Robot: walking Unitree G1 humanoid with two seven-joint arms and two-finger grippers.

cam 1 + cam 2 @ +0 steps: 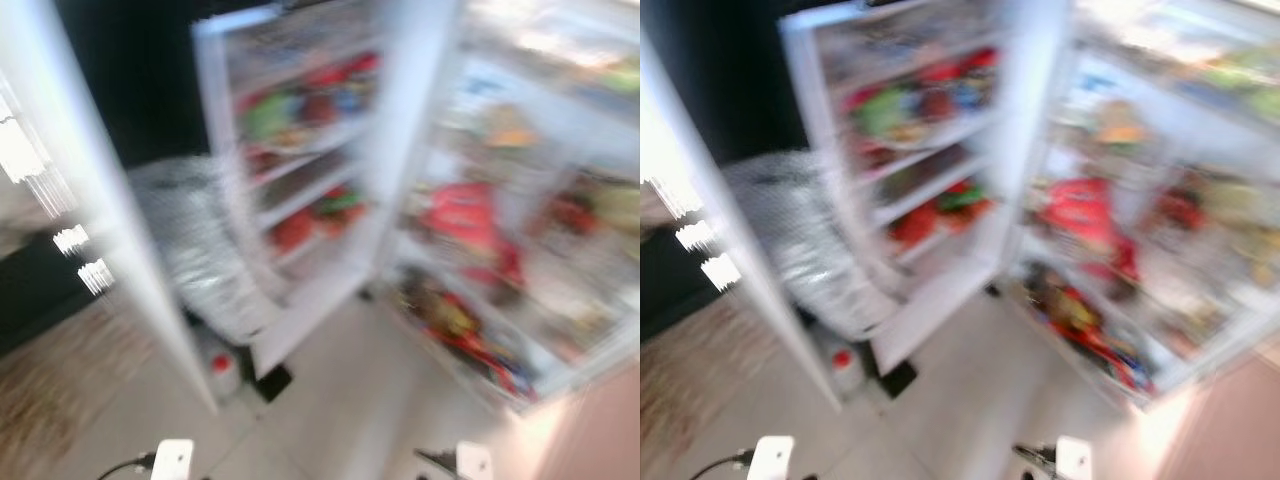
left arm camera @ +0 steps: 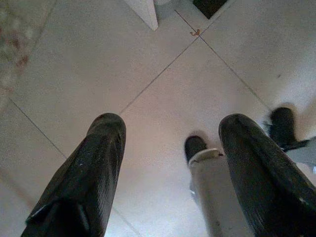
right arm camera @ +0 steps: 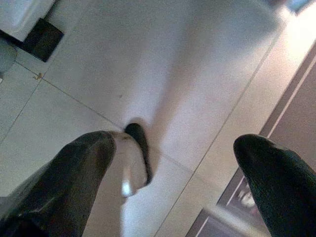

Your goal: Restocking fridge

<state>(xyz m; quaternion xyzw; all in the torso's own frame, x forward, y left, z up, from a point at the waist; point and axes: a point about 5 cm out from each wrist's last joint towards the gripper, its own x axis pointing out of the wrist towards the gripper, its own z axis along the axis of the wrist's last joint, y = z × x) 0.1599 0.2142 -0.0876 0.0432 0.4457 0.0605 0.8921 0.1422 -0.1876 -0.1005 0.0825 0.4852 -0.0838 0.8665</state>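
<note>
A: Nearest first. What are the arms doing?

B: Both hang low over the tiled floor (image 2: pixel 163 54). Left gripper (image 2: pixel 170 128): jaws spread wide, nothing between them, pale tile and grout lines beyond. Right gripper (image 3: pixel 190 148): jaws spread too, empty, above the same floor. In each wrist view a person's dark shoe and light trouser leg show past the fingers.

A: And ahead?

B: Head views heavily blurred. The fridge (image 1: pixel 400 150) stands open beyond the grippers. Left door (image 1: pixel 290 180) swung out, its shelves carrying red and green items, not identifiable. Main compartment (image 1: pixel 500 250) on the right, shelves crowded with red, orange and yellow packages; kinds cannot be told.

A: Anything at floor level?

B: A small white container with a red cap (image 1: pixel 222 370) near the door's foot, and a crinkled silvery sheet (image 1: pixel 195 240) behind the door.
</note>
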